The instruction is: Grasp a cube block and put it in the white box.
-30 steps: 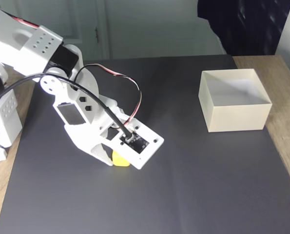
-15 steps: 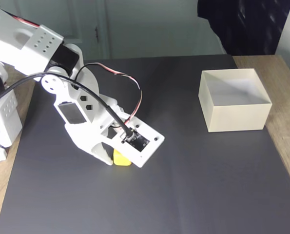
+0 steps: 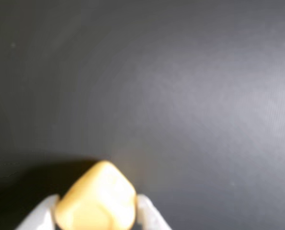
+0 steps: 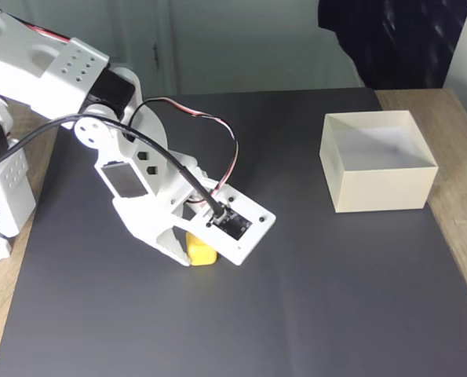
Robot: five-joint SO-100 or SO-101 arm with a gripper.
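Yellow and hard-looking, the cube block (image 3: pixel 96 201) seems light but slick, sitting cornerwise with the gripper (image 3: pixel 96 212) clamped on its sides.

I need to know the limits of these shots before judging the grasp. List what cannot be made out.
- Fixed view: part of the cube block is hidden by the camera plate; jaw contact is not visible there.
- Wrist view: the cube block is blurred and cut off by the bottom edge, as are the gripper jaws; its underside is hidden, so lift cannot be told.
- Fixed view: the near wall hides part of the white box floor.
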